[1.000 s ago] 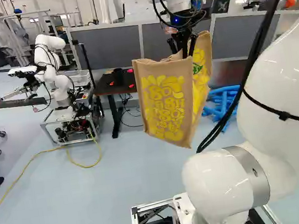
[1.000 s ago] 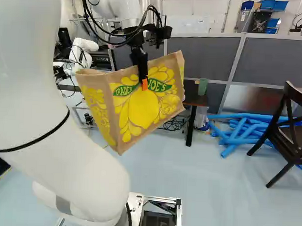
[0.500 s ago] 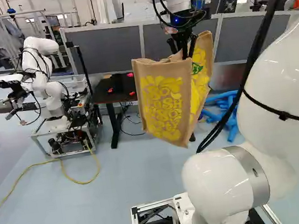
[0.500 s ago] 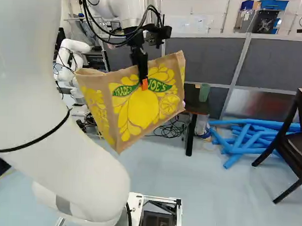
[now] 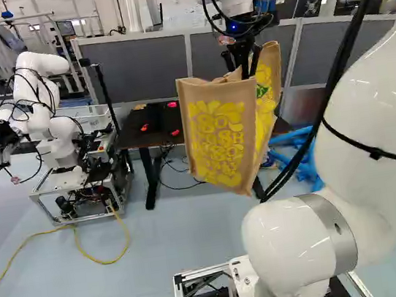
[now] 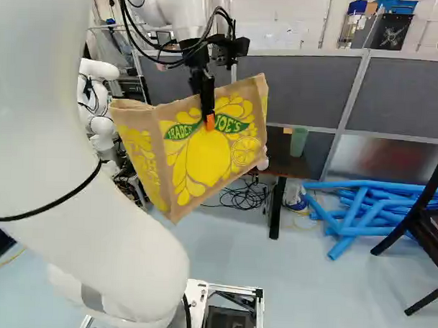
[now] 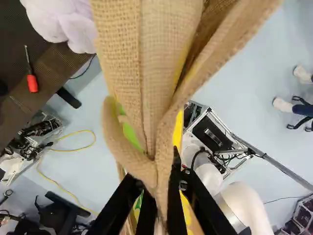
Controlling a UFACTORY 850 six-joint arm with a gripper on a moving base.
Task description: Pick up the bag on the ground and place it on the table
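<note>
The bag (image 6: pixel 205 160) is hanging in the air, its fabric being pinched between the jaws, and is hiding the middle of the tabletop (image 5: pixel 135 140). The wrist view's edge is cutting off a pale soft thing (image 7: pixel 73 22) near a red-handled tool (image 7: pixel 32 83).

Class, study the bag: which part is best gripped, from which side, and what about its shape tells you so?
Probably the thin top edge of the bag, coming down from above with the fingers straddling it. The cloth there pinches into a narrow fold, while the printed sides look too broad to span.
</note>
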